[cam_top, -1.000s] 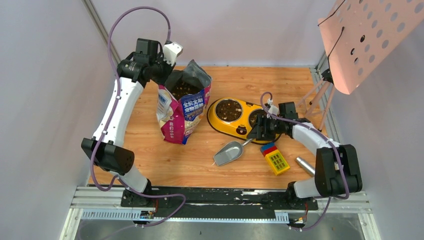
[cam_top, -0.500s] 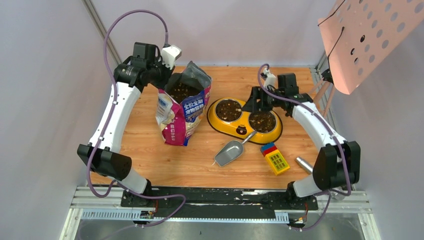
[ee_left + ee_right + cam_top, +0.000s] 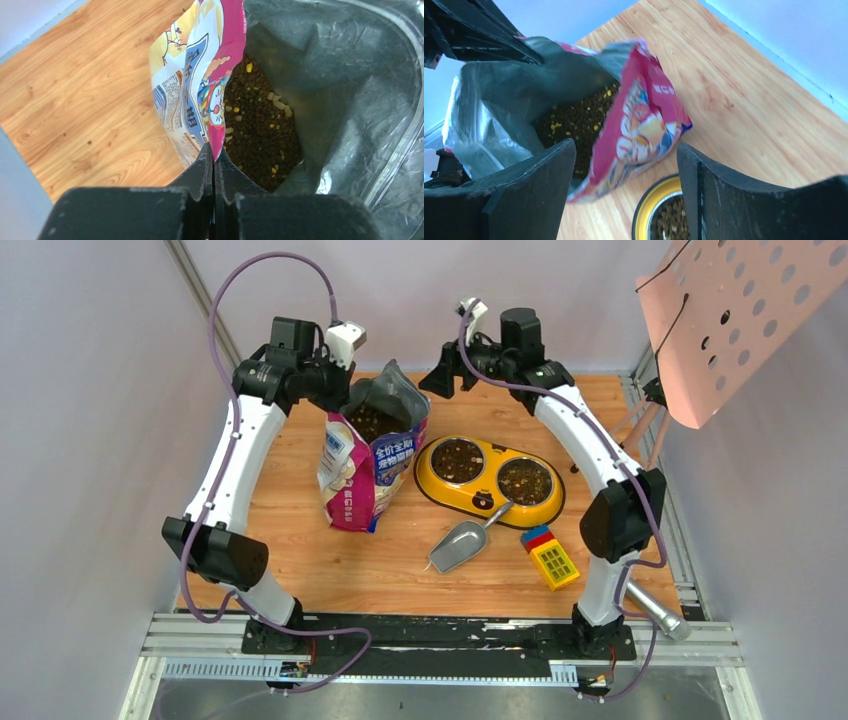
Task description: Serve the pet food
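Note:
The blue-and-magenta cat food bag (image 3: 372, 468) stands open on the wooden table, with dark kibble (image 3: 372, 421) showing inside. My left gripper (image 3: 337, 390) is shut on the bag's left rim. In the left wrist view its jaws (image 3: 214, 153) pinch the magenta edge (image 3: 227, 60), with kibble (image 3: 257, 130) below. My right gripper (image 3: 441, 374) is open and empty, raised to the right of the bag's mouth. In the right wrist view (image 3: 625, 146) it frames the bag (image 3: 644, 125) and kibble (image 3: 574, 120). Both bowls of the yellow feeder (image 3: 437, 490) hold kibble (image 3: 458, 460).
A grey metal scoop (image 3: 458, 545) lies in front of the feeder. A coloured toy block (image 3: 551, 558) lies to its right, and a metal cylinder (image 3: 655, 614) lies at the near right edge. A pink perforated panel (image 3: 740, 310) on a stand is at the back right.
My right arm has swung from over the feeder's right bowl up, back and left to the bag's mouth. My left gripper keeps its hold on the rim; the bag has shifted slightly.

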